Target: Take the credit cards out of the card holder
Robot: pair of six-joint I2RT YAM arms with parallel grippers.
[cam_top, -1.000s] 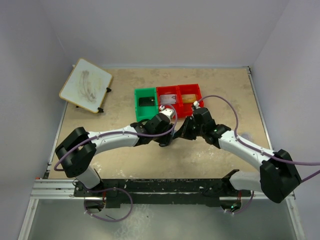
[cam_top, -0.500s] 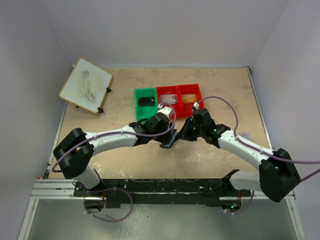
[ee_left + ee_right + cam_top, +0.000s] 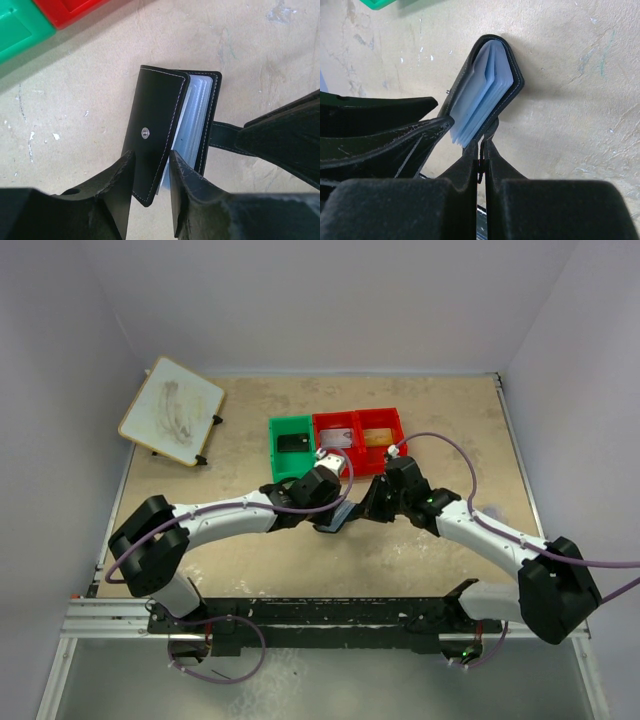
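The left gripper (image 3: 151, 159) is closing on the black front cover of the half-open card holder (image 3: 156, 100), just ahead of its fingertips, while the right gripper (image 3: 481, 146) pinches the tab (image 3: 225, 136) tight, pale blue sleeves (image 3: 481, 92) fanning directly beyond its fingers.

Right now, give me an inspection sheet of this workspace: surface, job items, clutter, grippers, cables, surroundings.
Surface: beige table, scuffed with white marks.
Job's things: card holder partly open, pale sleeves showing; credit cards not discernible inside.
Clutter: green bin holding a dark flat item; two red bins, contents too small to identify; whiteboard at far left.
Grippers: left gripper closing on the holder's front cover; right gripper shut on its tab.
Cables: purple cables loop along both arms.
Surroundings: plain pale walls.
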